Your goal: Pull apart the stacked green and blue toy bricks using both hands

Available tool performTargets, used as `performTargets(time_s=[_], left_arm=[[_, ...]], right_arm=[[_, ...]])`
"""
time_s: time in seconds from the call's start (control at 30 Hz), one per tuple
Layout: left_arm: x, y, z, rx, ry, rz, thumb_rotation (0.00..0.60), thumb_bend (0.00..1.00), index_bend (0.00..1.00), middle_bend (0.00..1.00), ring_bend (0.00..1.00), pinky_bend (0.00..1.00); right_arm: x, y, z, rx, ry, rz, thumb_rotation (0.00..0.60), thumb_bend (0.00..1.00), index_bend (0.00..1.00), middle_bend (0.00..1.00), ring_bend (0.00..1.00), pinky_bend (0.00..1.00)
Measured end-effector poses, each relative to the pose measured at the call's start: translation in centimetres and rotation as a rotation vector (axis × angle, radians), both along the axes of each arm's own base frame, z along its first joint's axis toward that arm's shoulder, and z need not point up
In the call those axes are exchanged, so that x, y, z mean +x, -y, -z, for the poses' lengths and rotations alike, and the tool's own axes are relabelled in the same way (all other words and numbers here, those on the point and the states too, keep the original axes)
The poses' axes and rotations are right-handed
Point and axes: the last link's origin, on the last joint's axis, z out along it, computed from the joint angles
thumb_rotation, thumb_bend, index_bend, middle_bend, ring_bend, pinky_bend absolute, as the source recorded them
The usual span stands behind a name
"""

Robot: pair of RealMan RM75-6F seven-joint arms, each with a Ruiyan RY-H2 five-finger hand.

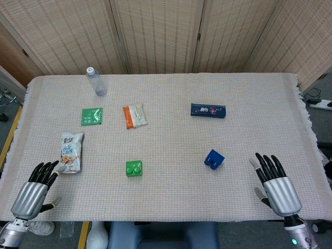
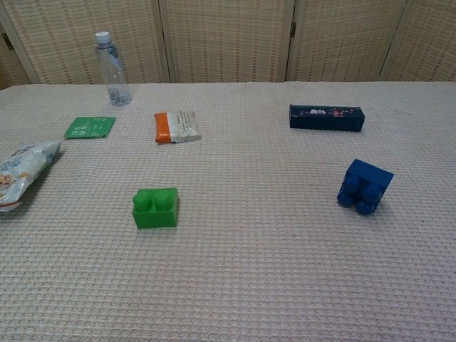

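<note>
The green brick [image 1: 134, 168] [image 2: 155, 207] stands alone on the cloth, studs up, left of centre. The blue brick [image 1: 213, 158] [image 2: 364, 185] lies tipped on its side well to the right, apart from the green one. My left hand [image 1: 34, 189] hovers at the table's near left corner, fingers spread, holding nothing. My right hand [image 1: 275, 184] hangs at the near right edge, fingers spread and empty. Neither hand shows in the chest view.
A water bottle [image 1: 96, 81] stands at the back left. A green packet [image 1: 92, 116], an orange-and-white packet [image 1: 135, 115] and a snack bag [image 1: 70, 151] lie on the left half. A dark blue box [image 1: 208, 110] lies right of centre at the back.
</note>
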Motion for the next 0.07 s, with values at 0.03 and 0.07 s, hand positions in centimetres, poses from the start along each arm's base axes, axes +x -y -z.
performTargets(time_s=[0.03, 0.07], left_arm=[[0.07, 0.13, -0.09, 0.001, -0.001, 0.005, 0.6, 0.27, 0.18, 0.06, 0.0, 0.0], [0.07, 0.22, -0.12, 0.002, -0.003, 0.008, 0.6, 0.27, 0.18, 0.06, 0.0, 0.0]], right_arm=[[0.06, -0.02, 0.08, -0.001, -0.002, -0.004, 0.6, 0.36, 0.0, 0.0, 0.0, 0.0], [0.13, -0.03, 0.16, 0.0, -0.003, -0.009, 0.6, 0.36, 0.0, 0.0, 0.0, 0.0]])
